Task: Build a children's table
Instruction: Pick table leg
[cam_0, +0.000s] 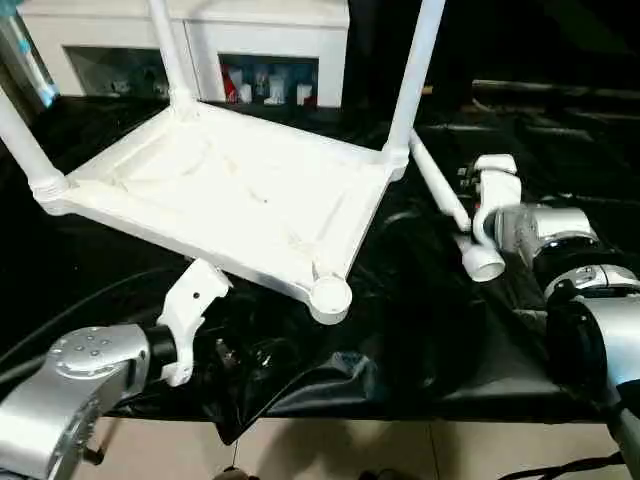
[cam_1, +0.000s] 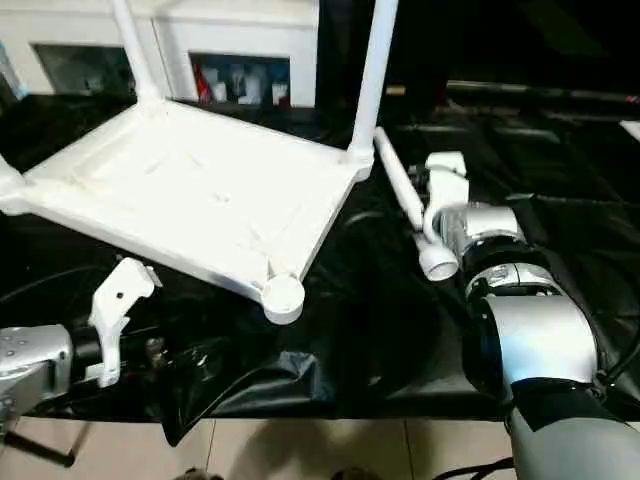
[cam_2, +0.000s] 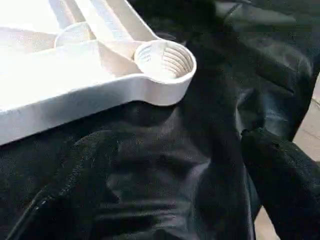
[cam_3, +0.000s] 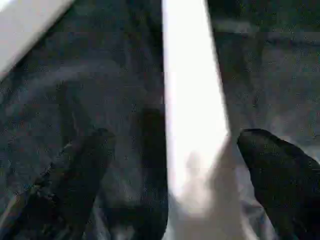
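The children's table top (cam_0: 230, 190) lies upside down on black cloth, tilted, with three white legs (cam_0: 418, 60) standing in its corner sockets. The near corner socket (cam_2: 165, 61) is empty, its ribbed inside showing. A loose fourth leg (cam_0: 445, 200) lies on the cloth to the right of the top. My right gripper (cam_3: 177, 142) is open and straddles this leg (cam_3: 192, 100), one black finger on each side. My left gripper (cam_2: 175, 145) is open over the cloth just in front of the empty socket, with nothing between its fingers. Its white mount (cam_0: 195, 300) sits below the top's near edge.
A white cabinet (cam_0: 200, 40) with glass doors stands behind the table top. Crumpled black cloth (cam_0: 400, 330) covers the work surface and hangs over its front edge, with pale floor (cam_0: 400, 450) below. Dark cables (cam_0: 60, 300) run along the cloth at the left.
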